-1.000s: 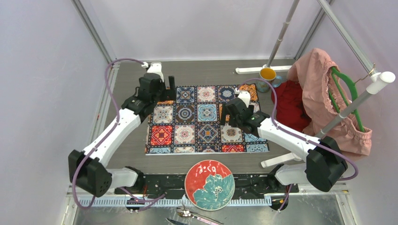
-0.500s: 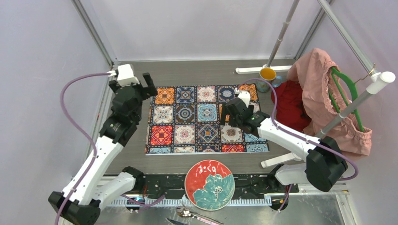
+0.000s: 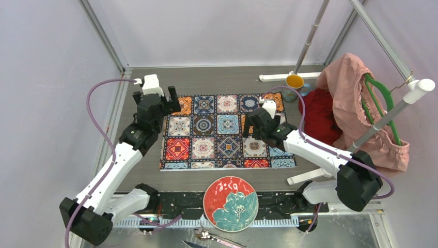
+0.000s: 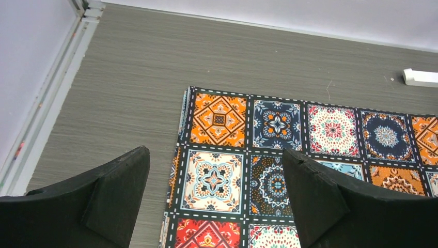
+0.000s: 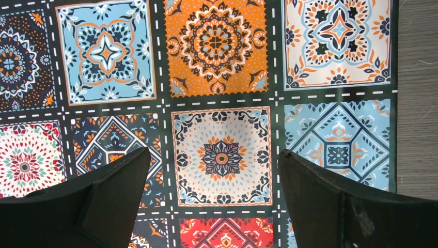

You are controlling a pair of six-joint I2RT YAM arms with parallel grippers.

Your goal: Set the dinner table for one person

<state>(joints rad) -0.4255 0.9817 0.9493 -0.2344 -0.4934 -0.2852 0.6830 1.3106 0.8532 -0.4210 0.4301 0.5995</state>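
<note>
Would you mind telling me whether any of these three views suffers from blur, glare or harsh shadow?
Top external: even, diffuse light, no glare, the cloth mat sharp. Left wrist: mat crisp, the left fingers very dark, showing little surface detail. Right wrist: pattern crisp, no glare, the right fingers equally dark.

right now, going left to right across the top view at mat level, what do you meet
left gripper → tile-patterned mat → red cloth → pink garment
</note>
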